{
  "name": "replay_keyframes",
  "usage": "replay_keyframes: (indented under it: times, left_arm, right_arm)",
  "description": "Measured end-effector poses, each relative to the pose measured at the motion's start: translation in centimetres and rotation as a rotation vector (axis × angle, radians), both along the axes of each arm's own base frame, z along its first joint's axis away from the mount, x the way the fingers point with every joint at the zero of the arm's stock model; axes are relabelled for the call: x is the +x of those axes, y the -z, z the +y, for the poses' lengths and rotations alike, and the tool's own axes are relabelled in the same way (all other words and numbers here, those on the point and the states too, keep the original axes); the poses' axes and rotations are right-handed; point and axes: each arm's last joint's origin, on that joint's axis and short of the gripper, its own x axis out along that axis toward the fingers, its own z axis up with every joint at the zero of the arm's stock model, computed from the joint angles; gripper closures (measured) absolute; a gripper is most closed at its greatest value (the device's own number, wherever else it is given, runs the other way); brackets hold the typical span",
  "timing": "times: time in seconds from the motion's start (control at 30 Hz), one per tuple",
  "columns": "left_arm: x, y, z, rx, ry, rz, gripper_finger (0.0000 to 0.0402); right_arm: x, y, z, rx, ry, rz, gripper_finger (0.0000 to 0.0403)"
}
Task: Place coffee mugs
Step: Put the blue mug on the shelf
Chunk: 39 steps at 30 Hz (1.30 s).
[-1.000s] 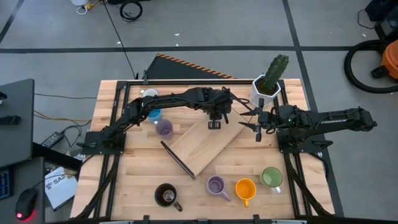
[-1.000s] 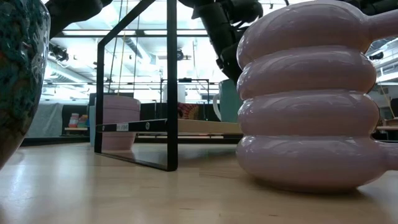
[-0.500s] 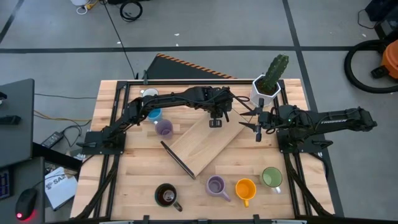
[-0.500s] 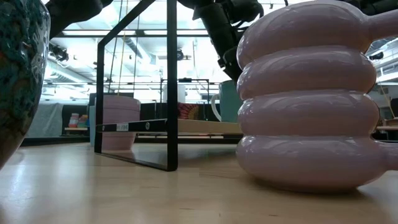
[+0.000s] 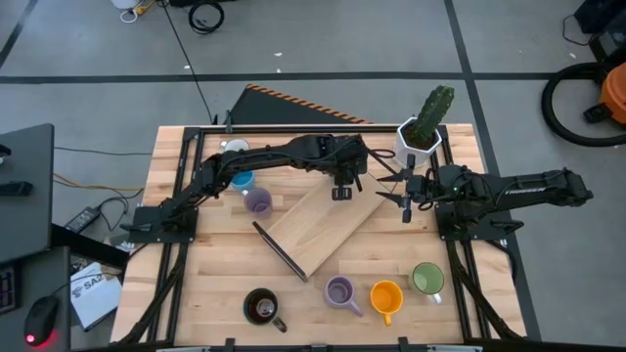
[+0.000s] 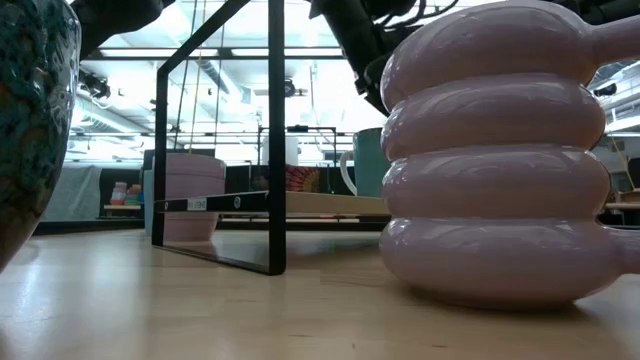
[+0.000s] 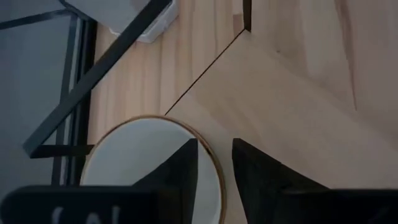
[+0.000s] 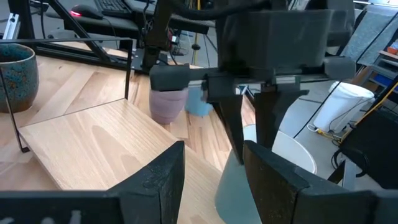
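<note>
- The left gripper point(image 5: 340, 188) hangs over the far end of the slanted wooden board point(image 5: 318, 230) in the middle of the bench point(image 5: 215, 254).
- It is partly open above the grey mug point(image 7: 143, 168), with nothing between its fingers.
- The grey mug point(image 8: 239, 180) stands upright at that far end of the board. In the low view its base looks level with the board's top.
- The right gripper point(image 5: 405, 203) waits just right of the board's far end, with its fingers apart and nothing between them.
- A cactus pot point(image 5: 416, 142) stands beyond the board's far-right corner.
- Left of the board are three mugs: a lilac mug point(image 5: 257, 201) nearest it, a blue mug point(image 5: 242, 180) behind that, and a white mug point(image 5: 233, 147) farthest back.
- In front of the board, along the bench's near edge, stand a dark mug point(image 5: 261, 307), a second lilac mug point(image 5: 339, 290), an orange mug point(image 5: 386, 296) and a green mug point(image 5: 426, 279), from left to right.
</note>
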Motion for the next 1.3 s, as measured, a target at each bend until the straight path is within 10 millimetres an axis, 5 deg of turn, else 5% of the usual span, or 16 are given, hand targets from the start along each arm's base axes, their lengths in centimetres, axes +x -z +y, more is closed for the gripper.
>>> replay_keyframes:
  times: [0.33, 0.5, 1.03, 1.3]
  left_arm:
    - [-0.2, -0.4, -0.8, 0.002, 0.02, 0.001, 0.0248]
    - [-1.1, -2.5, -1.0, -0.003, 0.008, -0.038, 0.0233]
    - [-7.4, -7.0, -2.1, -0.056, -0.246, 0.125, 0.0232]
    - [-9.5, -5.6, -2.4, -0.09, -0.422, 0.312, 0.0232]
  right_arm:
    - [0.0, 0.0, 0.0, 0.0, 0.0, 0.0, 0.0234]
    - [0.0, 0.0, 0.0, 0.0, 0.0, 0.001, 0.0234]
    - [0.0, 0.1, 0.1, 0.005, -0.022, 0.008, 0.0234]
    - [0.0, 0.2, 0.1, 0.019, -0.021, 0.018, 0.0234]
